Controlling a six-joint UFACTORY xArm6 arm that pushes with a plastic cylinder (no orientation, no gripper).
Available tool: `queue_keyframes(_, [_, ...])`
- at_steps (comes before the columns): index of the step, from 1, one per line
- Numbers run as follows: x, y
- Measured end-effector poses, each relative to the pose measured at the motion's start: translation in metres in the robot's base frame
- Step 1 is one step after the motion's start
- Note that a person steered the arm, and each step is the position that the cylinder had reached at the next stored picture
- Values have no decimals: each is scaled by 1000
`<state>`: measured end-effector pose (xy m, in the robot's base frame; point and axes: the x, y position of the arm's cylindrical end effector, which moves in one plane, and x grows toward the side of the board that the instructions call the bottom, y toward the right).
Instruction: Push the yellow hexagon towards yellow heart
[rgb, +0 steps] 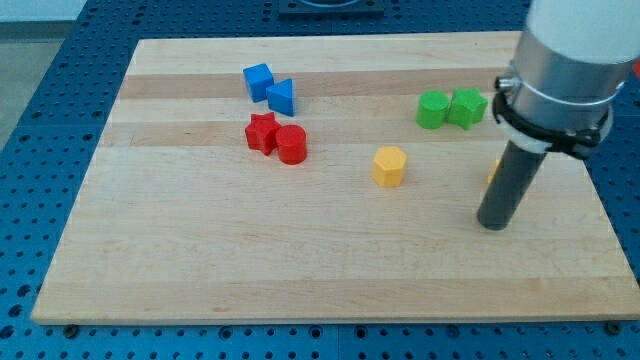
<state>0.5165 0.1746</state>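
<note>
The yellow hexagon (389, 166) sits on the wooden board right of centre. My tip (493, 224) rests on the board to the hexagon's right and a little below it, well apart from it. The rod hides most of a yellow block (494, 170) at the right; only a sliver of it shows at the rod's left edge, so its shape cannot be made out.
A blue cube (257, 80) and blue triangle (282, 96) sit at upper left. A red star (262, 132) and red cylinder (291, 145) touch below them. Two green blocks (433, 109) (466, 107) sit side by side at upper right. The board's right edge (612, 230) is well to the right of my tip.
</note>
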Motion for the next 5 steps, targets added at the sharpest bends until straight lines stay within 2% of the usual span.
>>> queue_keyframes(1, [-29, 0])
queue_keyframes(3, [-43, 3])
queue_keyframes(4, [-4, -52])
queue_keyframes(5, [-14, -147])
